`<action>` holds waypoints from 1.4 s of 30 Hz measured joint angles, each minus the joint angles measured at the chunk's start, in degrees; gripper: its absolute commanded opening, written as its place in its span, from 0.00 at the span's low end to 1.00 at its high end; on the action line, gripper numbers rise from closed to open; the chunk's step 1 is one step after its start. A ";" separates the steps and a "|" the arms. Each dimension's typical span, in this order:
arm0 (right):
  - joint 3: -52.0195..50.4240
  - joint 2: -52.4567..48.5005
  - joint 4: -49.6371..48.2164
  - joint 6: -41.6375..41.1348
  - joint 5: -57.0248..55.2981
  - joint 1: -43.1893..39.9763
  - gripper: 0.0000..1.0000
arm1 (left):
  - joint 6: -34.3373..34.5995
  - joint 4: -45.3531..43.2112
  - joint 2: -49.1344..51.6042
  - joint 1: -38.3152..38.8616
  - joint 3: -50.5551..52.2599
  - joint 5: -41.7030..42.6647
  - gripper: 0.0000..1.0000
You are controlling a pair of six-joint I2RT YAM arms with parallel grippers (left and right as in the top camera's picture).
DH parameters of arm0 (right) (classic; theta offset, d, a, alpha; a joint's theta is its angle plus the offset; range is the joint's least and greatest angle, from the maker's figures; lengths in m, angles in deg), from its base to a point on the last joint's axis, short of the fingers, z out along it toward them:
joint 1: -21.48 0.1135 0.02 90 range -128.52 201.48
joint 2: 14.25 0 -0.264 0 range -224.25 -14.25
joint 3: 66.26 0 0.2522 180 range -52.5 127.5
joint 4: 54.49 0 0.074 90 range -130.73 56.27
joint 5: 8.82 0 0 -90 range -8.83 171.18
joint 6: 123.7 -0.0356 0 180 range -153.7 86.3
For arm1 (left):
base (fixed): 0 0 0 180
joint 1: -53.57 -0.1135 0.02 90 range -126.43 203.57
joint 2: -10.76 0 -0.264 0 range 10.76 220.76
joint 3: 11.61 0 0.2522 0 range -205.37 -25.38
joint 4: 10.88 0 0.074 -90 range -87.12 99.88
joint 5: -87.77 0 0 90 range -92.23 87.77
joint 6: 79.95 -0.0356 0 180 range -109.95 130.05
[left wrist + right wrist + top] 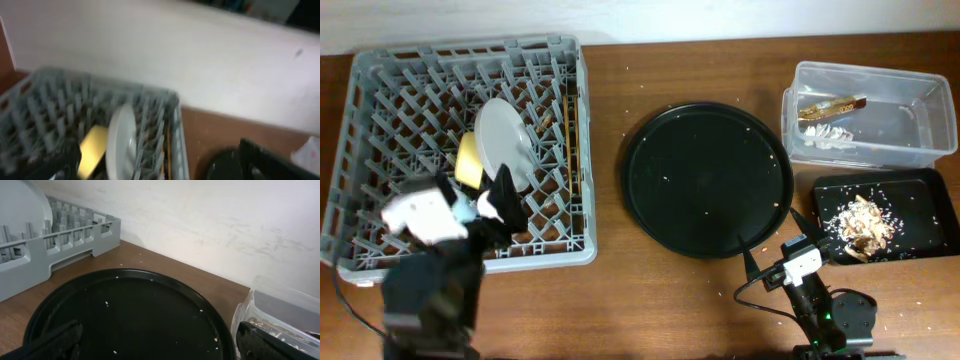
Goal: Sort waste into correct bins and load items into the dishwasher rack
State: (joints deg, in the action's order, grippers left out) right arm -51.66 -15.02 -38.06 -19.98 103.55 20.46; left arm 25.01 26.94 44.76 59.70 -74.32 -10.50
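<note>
- Dishwasher rack (450,48) at the far left corner of the worktop (620,300), taking up most of the left side.
- Pale round plate (503,138) on edge among the pegs near the rack's middle.
- Yellow bowl (468,162) just beside the plate on its left, also on edge; touching or not, impossible to tell.
- Thin wooden chopsticks (570,125) inside the rack, lengthwise along its right wall.
- Left fingers (502,198) above the near half of the rack, just short of the plate; in the blurred wrist view spread well apart, with nothing gripped.
- Large round black tray (708,180) at mid-worktop, speckled with a few pale crumbs.
- Clear plastic tub (920,100) at the far right corner, with the gold-brown wrapper (832,104) and the crumpled white tissue (828,136) side by side at its left end.
- Small black tray (925,200) against the right edge, just nearer than the tub, with beige food scraps (862,222) heaped in its left half.
- Right fingers (776,243) close to the near edge, at the round tray's near-right rim and beside the small black tray's left end; spread wide and holding nothing.
</note>
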 measured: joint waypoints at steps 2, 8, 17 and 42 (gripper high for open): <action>0.00 0.02 -0.02 0.02 0.00 0.00 0.98 | -0.42 -7.23 -8.92 0.00 12.61 0.22 0.99; 0.00 0.09 0.00 0.02 -0.02 0.00 0.98 | -0.68 -23.10 -25.44 0.00 39.78 0.39 0.99; -0.02 0.15 0.00 0.00 -0.02 0.00 0.98 | -0.68 -20.20 -33.05 0.66 48.02 0.35 0.99; 0.00 0.15 0.00 0.02 0.00 0.00 0.98 | -0.68 -20.20 -33.05 0.66 48.02 0.35 0.99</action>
State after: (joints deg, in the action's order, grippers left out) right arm -51.66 -14.87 -38.06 -19.96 103.55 20.46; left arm 24.33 6.74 11.71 60.35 -26.30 -10.15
